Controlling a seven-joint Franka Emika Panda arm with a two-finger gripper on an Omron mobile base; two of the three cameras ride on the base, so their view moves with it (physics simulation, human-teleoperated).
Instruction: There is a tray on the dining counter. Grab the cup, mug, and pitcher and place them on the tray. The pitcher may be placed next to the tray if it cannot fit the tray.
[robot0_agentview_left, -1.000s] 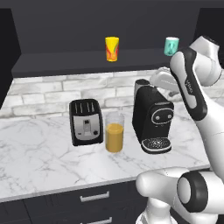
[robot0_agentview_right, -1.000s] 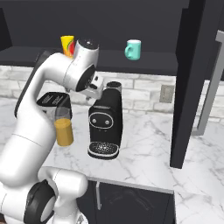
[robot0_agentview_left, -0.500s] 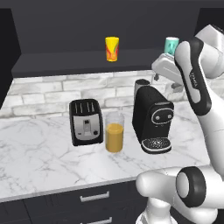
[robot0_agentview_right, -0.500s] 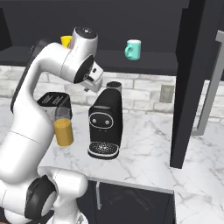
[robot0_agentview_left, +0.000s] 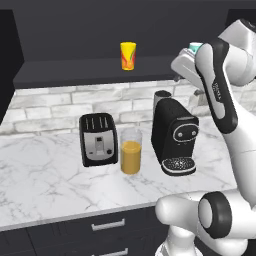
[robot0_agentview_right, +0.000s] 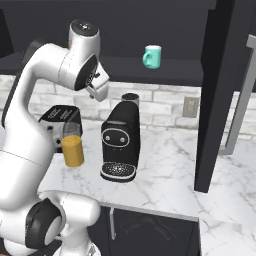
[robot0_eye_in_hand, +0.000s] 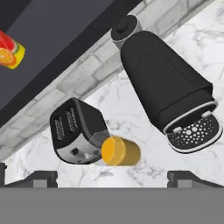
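The yellow cup with red-orange swirls stands on a dark shelf; it also shows at the hand view's upper left edge. Further right on that shelf is the teal mug, partly hidden behind my arm in the left base view. The clear pitcher of orange juice stands on the marble worktop between a toaster and a coffee machine. My gripper hangs open and empty above the coffee machine, at about shelf height. The tray and the dining counter are out of view.
A black toaster stands left of the pitcher and a black coffee machine right of it, under the hand. A white brick wall backs the worktop. A dark tall panel rises at the right.
The arm has lifted the hand from beside the coffee machine's top up to shelf height. The jaws stay open. Nothing on the worktop or shelf has moved.
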